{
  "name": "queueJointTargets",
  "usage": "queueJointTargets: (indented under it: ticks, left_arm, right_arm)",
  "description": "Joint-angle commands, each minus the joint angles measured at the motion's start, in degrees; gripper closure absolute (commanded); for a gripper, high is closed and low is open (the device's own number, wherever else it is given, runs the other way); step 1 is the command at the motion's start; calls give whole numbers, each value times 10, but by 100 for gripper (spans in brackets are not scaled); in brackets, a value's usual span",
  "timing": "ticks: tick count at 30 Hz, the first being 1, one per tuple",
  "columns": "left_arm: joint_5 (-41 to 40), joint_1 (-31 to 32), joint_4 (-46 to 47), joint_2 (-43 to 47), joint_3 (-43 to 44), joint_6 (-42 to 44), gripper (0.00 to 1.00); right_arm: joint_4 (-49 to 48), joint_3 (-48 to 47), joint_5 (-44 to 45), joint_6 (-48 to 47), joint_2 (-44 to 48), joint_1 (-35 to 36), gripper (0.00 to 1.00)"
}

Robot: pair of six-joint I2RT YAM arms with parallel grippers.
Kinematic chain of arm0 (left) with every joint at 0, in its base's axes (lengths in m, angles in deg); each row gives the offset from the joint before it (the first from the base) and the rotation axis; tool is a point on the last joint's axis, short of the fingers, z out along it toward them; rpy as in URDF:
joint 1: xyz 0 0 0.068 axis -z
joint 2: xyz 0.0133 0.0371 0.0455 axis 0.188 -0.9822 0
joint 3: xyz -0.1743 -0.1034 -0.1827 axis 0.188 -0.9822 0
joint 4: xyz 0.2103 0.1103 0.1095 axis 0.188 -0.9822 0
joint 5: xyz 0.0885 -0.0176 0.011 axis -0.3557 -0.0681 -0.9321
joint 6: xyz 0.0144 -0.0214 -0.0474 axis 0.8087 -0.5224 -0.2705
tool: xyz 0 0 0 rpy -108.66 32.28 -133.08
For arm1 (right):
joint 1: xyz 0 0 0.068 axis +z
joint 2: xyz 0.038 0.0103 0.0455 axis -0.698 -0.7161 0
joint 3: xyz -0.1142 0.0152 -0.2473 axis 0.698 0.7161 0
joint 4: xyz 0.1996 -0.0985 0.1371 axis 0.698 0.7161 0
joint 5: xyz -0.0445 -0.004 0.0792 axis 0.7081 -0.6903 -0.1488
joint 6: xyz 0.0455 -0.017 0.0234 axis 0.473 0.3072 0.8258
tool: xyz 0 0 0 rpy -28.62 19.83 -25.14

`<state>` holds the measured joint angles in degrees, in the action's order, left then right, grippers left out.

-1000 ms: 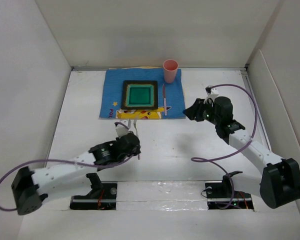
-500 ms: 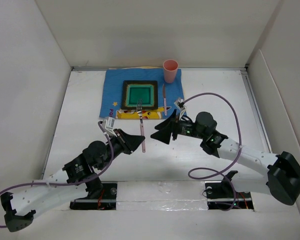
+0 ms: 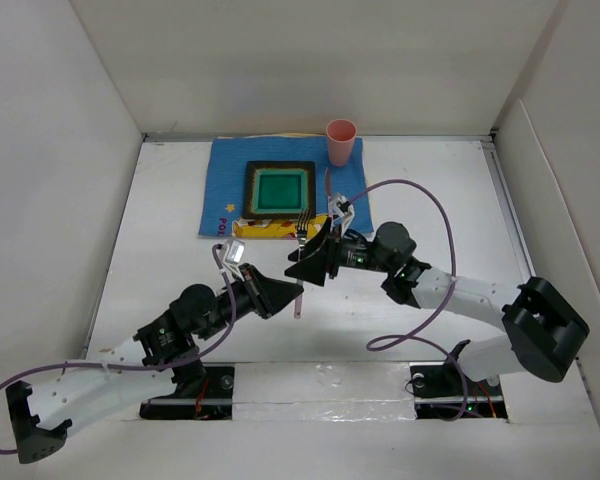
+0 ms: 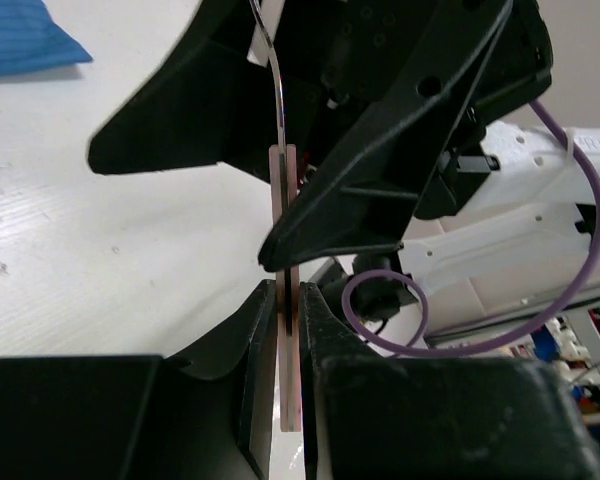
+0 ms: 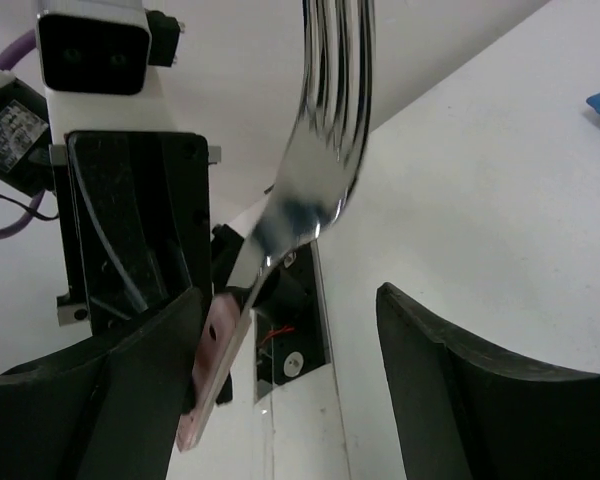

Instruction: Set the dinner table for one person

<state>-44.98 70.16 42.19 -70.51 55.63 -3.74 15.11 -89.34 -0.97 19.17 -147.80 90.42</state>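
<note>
My left gripper (image 3: pixel 292 291) is shut on the pink handle of a metal fork (image 3: pixel 297 306) and holds it above the white dinner table (image 3: pixel 170 250), tines pointing to the far side. In the left wrist view the jaws (image 4: pixel 288 292) pinch the handle (image 4: pixel 288 360) edge-on. My right gripper (image 3: pixel 300 263) is open, with the fork's neck between its fingers. In the right wrist view the fork (image 5: pixel 320 150) passes between the open fingers (image 5: pixel 290 300), close to the left finger (image 5: pixel 130 400); I cannot tell if it touches.
A blue placemat (image 3: pixel 225 185) lies at the far side with a green dark-rimmed square plate (image 3: pixel 280 190) on it. A pink-handled knife (image 3: pixel 328 188) lies right of the plate. A pink cup (image 3: pixel 340 141) stands at the mat's far right corner. White walls enclose the table.
My right gripper has swung left and up from beside the mat to the fork, closing in around its neck. My left arm has carried the fork right and lifted it.
</note>
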Motion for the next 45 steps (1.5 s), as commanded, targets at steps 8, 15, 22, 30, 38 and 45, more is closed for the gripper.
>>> queueJointTargets:
  ticks: [8, 15, 22, 30, 38, 45]
  left_arm:
    - [44, 5, 51, 15, -7, -8, 100]
    - [-57, 5, -84, -32, 71, 35, 50]
    - [-107, 5, -104, -85, 76, 66, 48]
    - [-146, 11, -80, -152, 85, 95, 51]
    - [-182, 11, -79, -196, 105, 101, 76]
    - [-224, 11, -121, -261, 133, 101, 94]
  right_arm:
    - [-57, -29, 24, 13, -4, 3, 86]
    - [79, -60, 134, 20, 3, 9, 100]
    - [148, -85, 212, 56, -7, 14, 100]
    - [152, -113, 206, 100, -35, 14, 100]
    - [123, -102, 182, 135, -58, 9, 100]
    - [106, -86, 153, 165, -69, -9, 100]
